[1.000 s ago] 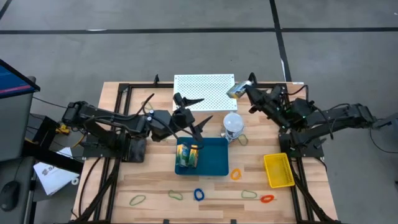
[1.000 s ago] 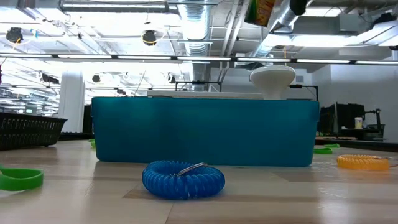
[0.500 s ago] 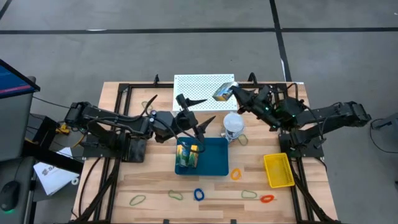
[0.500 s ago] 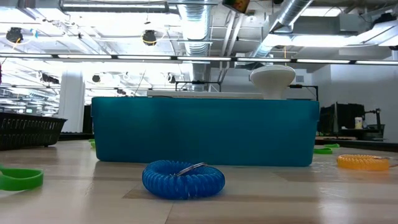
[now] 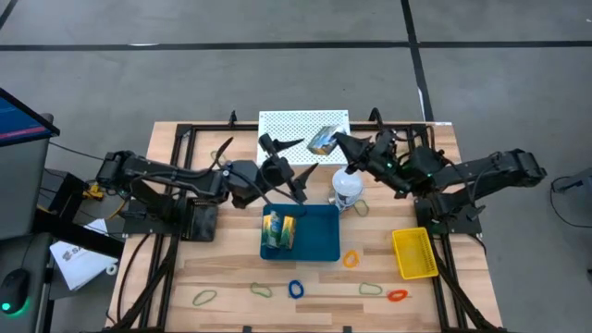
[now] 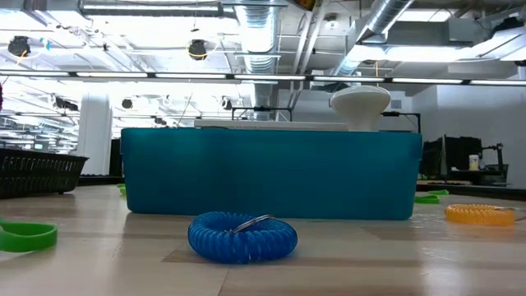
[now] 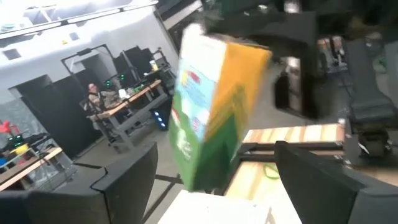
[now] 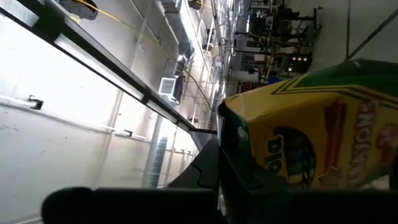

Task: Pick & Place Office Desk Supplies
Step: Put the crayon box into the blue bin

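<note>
We see the right gripper (image 5: 339,143) pinching a yellow-green crayon box (image 5: 323,141) aloft over the white perforated board (image 5: 291,125), facing the left gripper (image 5: 294,159) with fingers spread and empty, the box blurred in the left wrist view and cropped in the right.

**Desk supplies: positions**

Crayon box (image 5: 323,141), yellow-green, held tilted in the air above the white board's edge. Second packet (image 5: 278,231), green/yellow, lies inside the teal bin. Loops flat on the wood near the front edge: green (image 5: 203,297), olive (image 5: 262,290), blue coil (image 5: 295,289), olive (image 5: 370,289), red-orange (image 5: 397,295); orange (image 5: 351,259) beside the bin.
</note>
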You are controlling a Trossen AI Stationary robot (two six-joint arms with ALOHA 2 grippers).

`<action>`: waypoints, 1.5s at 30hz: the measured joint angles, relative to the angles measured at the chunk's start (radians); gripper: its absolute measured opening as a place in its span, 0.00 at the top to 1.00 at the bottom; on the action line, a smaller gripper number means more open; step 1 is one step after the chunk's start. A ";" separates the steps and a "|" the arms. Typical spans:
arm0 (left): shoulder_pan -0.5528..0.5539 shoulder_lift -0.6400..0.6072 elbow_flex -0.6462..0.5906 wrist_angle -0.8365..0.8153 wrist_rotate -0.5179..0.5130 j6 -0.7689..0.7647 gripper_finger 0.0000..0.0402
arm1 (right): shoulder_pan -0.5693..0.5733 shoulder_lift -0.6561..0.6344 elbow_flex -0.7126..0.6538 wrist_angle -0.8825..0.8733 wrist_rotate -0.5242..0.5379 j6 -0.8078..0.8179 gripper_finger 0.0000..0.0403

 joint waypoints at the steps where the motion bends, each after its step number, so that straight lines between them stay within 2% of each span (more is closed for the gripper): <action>1: 0.002 0.000 0.000 0.000 0.013 0.000 0.22 | 0.000 0.010 0.004 0.005 -0.001 0.011 1.00; 13: 0.035 0.020 0.000 0.018 0.056 0.000 0.22 | 0.000 0.042 0.003 0.057 -0.020 0.037 1.00; 25: 0.098 0.076 0.000 0.155 0.089 0.009 0.24 | 0.006 0.043 0.003 0.051 -0.021 0.037 1.00; 32: 0.112 0.086 0.000 0.194 0.125 -0.003 0.38 | 0.006 0.043 0.003 0.051 -0.022 0.037 1.00; 42: 0.111 0.086 0.000 0.196 0.142 -0.055 0.74 | 0.003 0.043 0.003 0.055 -0.038 0.028 1.00; 45: 0.108 0.086 0.000 0.197 0.144 -0.056 0.76 | 0.004 0.044 0.003 0.071 -0.045 -0.011 0.99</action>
